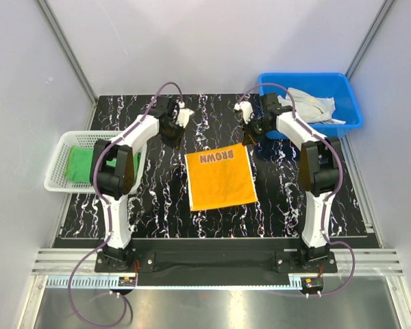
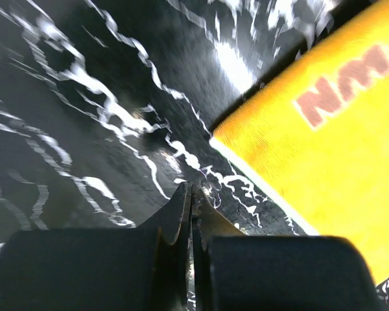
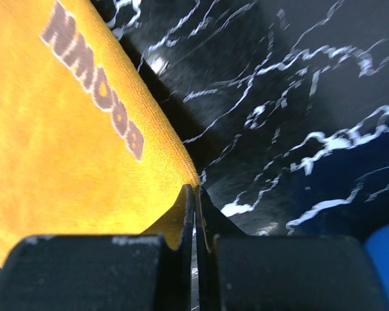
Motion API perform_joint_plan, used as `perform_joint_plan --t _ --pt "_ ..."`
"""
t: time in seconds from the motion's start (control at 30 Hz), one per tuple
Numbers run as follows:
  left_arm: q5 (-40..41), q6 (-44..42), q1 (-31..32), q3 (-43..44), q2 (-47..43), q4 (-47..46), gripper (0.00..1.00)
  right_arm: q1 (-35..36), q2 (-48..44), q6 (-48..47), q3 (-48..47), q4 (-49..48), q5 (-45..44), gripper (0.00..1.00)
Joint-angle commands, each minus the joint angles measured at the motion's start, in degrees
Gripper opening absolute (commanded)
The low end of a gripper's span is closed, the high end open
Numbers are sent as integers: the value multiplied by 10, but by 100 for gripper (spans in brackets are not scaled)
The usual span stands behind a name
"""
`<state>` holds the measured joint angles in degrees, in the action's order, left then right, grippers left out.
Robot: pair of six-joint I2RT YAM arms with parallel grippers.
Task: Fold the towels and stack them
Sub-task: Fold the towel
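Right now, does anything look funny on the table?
Yes. The left gripper is shut on nothing, just off a corner of the orange towel, while the right gripper seems to pinch another corner.

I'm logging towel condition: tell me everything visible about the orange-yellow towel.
The orange-yellow towel is a terry-like square lying flat, unfolded, on the table, with BROWN lettered along its far edge and a pale left edge. Its far right corner meets the shut right gripper; a pinch is unclear. The left gripper is apart from it.
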<state>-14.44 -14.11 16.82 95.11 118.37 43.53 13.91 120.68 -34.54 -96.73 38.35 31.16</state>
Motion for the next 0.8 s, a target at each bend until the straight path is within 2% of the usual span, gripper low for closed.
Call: perform_joint_plan --t 0.0,0.13,0.27,0.37,0.5,0.77 --pt "15 0 -2 4 -38 -46 0 -2 -32 0 15 -75 4 0" --pt "-6 -3 -1 45 -3 -12 0 -3 -17 9 9 -64 0 0" --pt "-50 -6 -1 89 43 11 19 -2 -9 7 10 -62 -4 0" --pt "-60 -12 -2 106 72 21 25 -2 2 4 0 -53 -7 0" --pt "-73 -29 -2 107 88 21 38 -4 3 0 0 -57 -8 0" --pt "-102 -43 -8 133 126 44 41 -4 12 -2 0 -56 -7 0"
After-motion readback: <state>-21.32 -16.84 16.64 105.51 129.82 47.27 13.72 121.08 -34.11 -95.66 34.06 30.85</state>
